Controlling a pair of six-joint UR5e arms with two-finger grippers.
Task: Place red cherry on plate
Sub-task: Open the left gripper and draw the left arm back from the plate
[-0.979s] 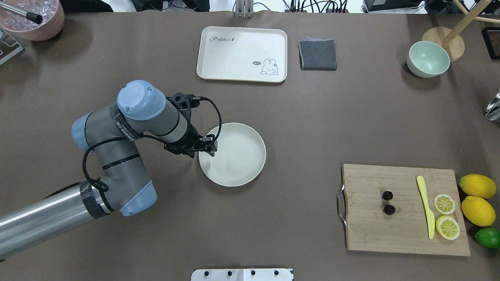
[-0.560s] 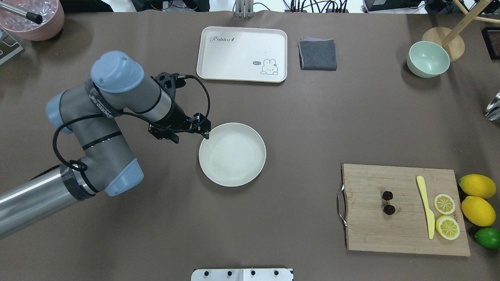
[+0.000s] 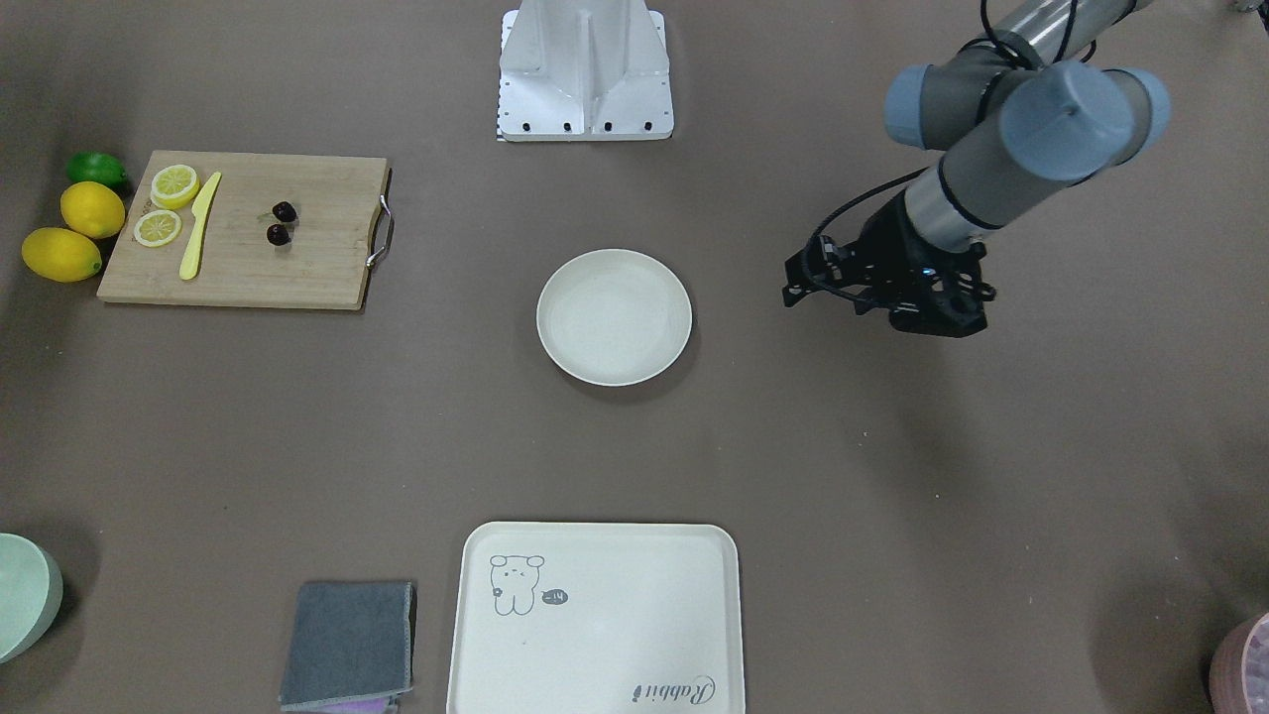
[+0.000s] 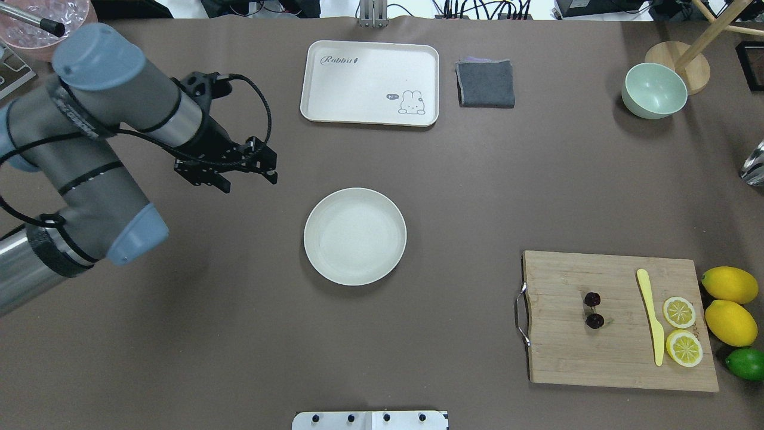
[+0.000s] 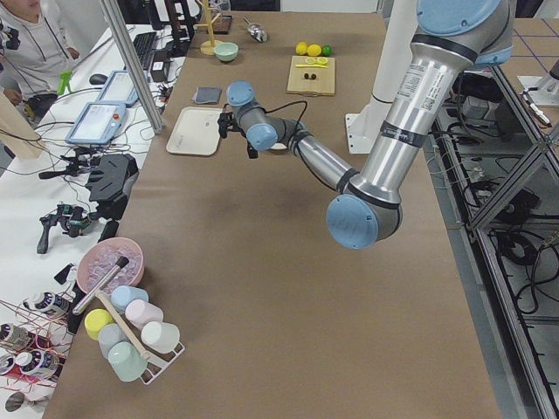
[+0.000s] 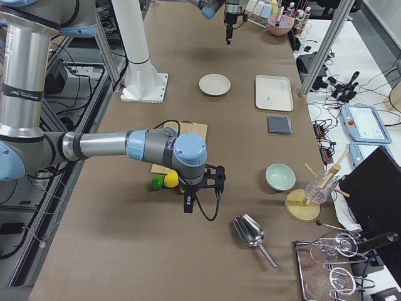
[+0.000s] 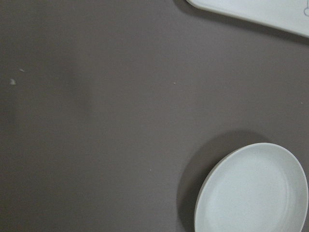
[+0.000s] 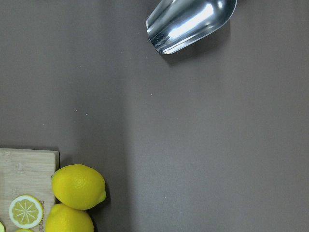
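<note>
The red cherry (image 4: 592,298) is a dark pair lying on the wooden cutting board (image 4: 621,358) at the right; the front-facing view shows the red cherry (image 3: 285,211) too. The empty cream plate (image 4: 355,236) sits mid-table, also visible as the plate (image 3: 614,316) and in the left wrist view as the plate (image 7: 253,193). My left gripper (image 4: 249,182) hangs open and empty, up and left of the plate and apart from it. My right gripper (image 6: 203,191) shows only in the exterior right view, beside the lemons; it is open.
A yellow knife (image 4: 650,316), lemon slices (image 4: 679,312), whole lemons (image 4: 729,285) and a lime (image 4: 746,363) crowd the board's right end. At the back stand a rabbit tray (image 4: 370,82), grey cloth (image 4: 485,83) and green bowl (image 4: 654,89). A metal scoop (image 8: 190,21) lies near the right wrist.
My left arm has swung back and to the left, carrying its gripper from the plate's left rim to a spot well clear of the plate. The plate and cherries have not moved.
</note>
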